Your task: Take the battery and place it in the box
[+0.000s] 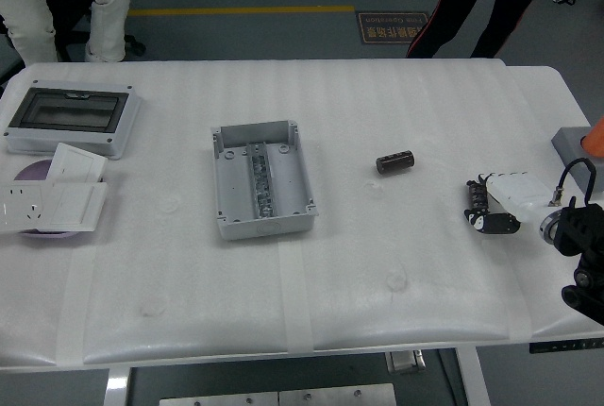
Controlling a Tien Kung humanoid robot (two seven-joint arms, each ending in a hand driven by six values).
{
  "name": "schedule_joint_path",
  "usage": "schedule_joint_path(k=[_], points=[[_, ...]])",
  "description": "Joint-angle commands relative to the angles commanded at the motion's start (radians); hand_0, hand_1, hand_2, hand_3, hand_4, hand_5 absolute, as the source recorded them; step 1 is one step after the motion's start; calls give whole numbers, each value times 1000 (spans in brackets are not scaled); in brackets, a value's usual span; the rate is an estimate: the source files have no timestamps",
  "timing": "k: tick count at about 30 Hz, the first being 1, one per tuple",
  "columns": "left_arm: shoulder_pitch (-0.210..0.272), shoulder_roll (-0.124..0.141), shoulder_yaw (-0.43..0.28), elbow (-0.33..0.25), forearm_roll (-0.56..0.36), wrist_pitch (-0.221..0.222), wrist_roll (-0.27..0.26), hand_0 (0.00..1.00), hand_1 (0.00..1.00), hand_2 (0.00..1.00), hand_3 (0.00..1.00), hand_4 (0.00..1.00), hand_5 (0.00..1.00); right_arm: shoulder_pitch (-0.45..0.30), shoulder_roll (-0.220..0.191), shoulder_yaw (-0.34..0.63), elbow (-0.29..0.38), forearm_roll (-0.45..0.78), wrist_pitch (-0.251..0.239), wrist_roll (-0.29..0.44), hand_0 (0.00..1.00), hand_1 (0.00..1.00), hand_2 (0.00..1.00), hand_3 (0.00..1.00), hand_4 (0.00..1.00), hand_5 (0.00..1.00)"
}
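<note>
An open grey box (293, 156) with a metal rail inside stands left of the table's middle. A dark cylindrical battery (395, 161) lies on its side to the right of it, with nothing touching it. Further right, my right hand (481, 208), white with black-tipped fingers (494, 223), rests low on the table. Its fingers are partly open around a second dark battery, which is plainly visible between them. My left arm does not show.
A closed enclosure with a dark window lid (71, 119) sits at the far left, with white socket plates (52, 200) on a purple disc in front of it. A grey block (571, 144) lies at the right edge. People's legs (491, 0) stand beyond the far side.
</note>
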Motion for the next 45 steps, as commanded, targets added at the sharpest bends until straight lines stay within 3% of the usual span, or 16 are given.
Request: schedule_joint_path(k=[6, 19, 23, 32, 33, 38, 39, 45], points=[[-2, 2, 3, 1, -1, 1, -3, 572, 625, 552, 518, 198, 2, -4, 9, 3, -14, 3, -19, 13, 735, 668, 759, 762, 527, 447], [-7, -1, 19, 3, -9, 1, -12, 573, 624, 552, 518, 197, 2, -15, 30, 101, 29, 18, -50, 13, 714, 651, 737, 743, 513, 447], [-5, -1, 13, 2, -6, -1, -8, 574, 624, 552, 518, 197, 2, -33, 25, 135, 39, 19, -15, 2, 703, 648, 732, 735, 509, 455], [-5, -3, 15, 2, -10, -4, -6, 573, 623, 551, 517, 194, 2, -51, -29, 198, 115, 12, 122, -3, 700, 647, 735, 736, 512, 455], [-6, -3, 14, 2, -10, -4, -6, 571, 623, 545, 512, 183, 2, -48, -35, 196, 124, 10, 132, -2, 763, 703, 813, 902, 862, 656], [-8, -2, 15, 2, -12, -4, -6, 571, 623, 545, 512, 183, 2, -27, -53, 168, 141, -7, 157, 3, 763, 703, 813, 902, 862, 656], [-8, -2, 16, 2, -13, -4, -7, 567, 621, 533, 513, 169, 2, -22, -56, 160, 139, -13, 159, 4, 849, 782, 975, 998, 979, 679], [-8, -1, 14, 1, -12, -6, -4, 565, 621, 521, 512, 163, 2, 14, -77, 108, 125, -54, 179, 2, 879, 815, 998, 998, 998, 651]])
